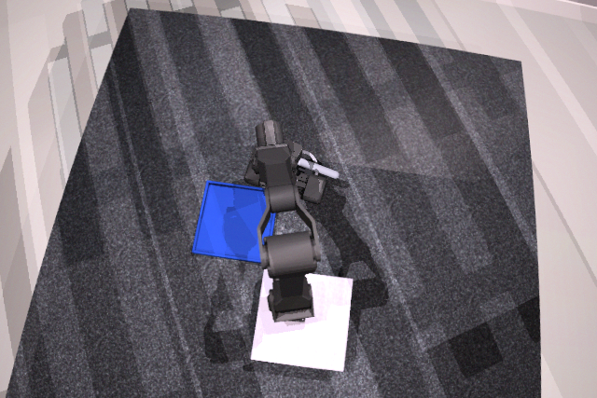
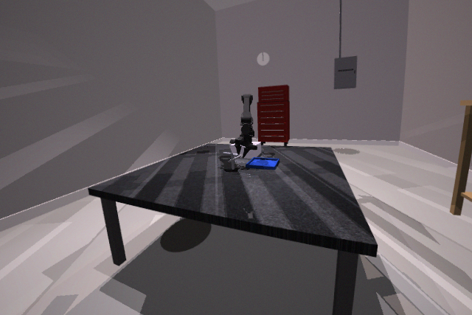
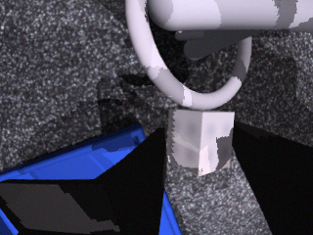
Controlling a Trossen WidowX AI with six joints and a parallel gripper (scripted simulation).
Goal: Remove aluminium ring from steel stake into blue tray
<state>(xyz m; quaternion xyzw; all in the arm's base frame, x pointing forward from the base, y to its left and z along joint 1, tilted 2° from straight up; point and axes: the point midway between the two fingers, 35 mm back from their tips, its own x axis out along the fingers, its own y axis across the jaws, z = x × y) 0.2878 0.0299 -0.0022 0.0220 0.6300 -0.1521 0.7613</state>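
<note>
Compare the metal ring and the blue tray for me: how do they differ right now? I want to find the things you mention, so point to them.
The ring [image 3: 198,101] is round, pale and open in the middle; the tray [image 1: 236,220] [image 2: 262,163] [image 3: 98,164] is four-sided, blue and has a solid floor.
The ring is tilted, held by its tab in the claw [image 3: 198,132]; the tray sits flat on the table [image 1: 409,109] [image 2: 213,185].
The ring is also clearly smaller than the tray.

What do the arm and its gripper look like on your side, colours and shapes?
The arm is dark grey to black, with thick rounded joint housings and, in the top view, a pair of slim bent side struts along one link. The gripper has two black fingers, broad and wedge-shaped in the wrist view. I make out no cables or markings.
</note>
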